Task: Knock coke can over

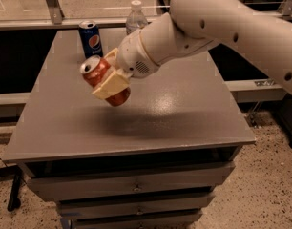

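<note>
Arm stretched over table (193, 118); gripper (109, 80) fingers clamp coke can (95, 72), tilted, seemingly clear of surface.

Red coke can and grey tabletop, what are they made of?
Grey tabletop: probably painted metal or laminate, matte with a soft sheen. Red coke can, gripped tilted above it in the cream pincer: likely thin aluminium, by its shiny silver top and glossy printed wall.

Claw (107, 76) over table (184, 116) hides middle of coke can (95, 71); arm (217, 18) apparently covers lower bottle (135, 19).
</note>
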Controlling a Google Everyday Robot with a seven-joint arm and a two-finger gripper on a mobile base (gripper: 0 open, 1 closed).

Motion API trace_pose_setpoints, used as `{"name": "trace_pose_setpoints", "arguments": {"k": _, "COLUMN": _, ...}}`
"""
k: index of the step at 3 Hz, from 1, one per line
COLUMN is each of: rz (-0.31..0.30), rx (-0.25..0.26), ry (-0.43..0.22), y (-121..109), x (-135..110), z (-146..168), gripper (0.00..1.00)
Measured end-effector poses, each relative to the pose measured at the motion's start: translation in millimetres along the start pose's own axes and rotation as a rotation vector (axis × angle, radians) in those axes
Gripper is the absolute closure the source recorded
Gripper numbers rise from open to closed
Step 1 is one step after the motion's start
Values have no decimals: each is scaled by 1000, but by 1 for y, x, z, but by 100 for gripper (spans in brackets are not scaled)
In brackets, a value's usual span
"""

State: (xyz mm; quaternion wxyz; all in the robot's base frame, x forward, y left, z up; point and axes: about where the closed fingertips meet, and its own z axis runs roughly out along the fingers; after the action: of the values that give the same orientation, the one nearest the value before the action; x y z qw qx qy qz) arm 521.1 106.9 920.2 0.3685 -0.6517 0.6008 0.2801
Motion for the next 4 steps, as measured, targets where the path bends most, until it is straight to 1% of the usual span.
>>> {"name": "trace_pose_setpoints", "arguments": {"k": 1, "rz": -63, "rx": -84, "ry": 233, "y": 7, "x": 23, "z": -9, "gripper": 100}}
{"name": "trace_pose_setpoints", "arguments": {"k": 2, "rz": -145, "rx": -208, "ry": 458, "y": 31, "x": 54, "z": -10, "gripper": 100}}
{"name": "trace_pose_setpoints", "arguments": {"k": 3, "rz": -210, "rx": -306, "ry": 638, "y": 50, "x": 80, "z": -15, "gripper": 82}}
{"name": "trace_pose_setpoints", "arguments": {"k": 4, "rz": -238, "rx": -330, "ry": 721, "y": 57, "x": 90, "z": -16, "gripper": 60}}
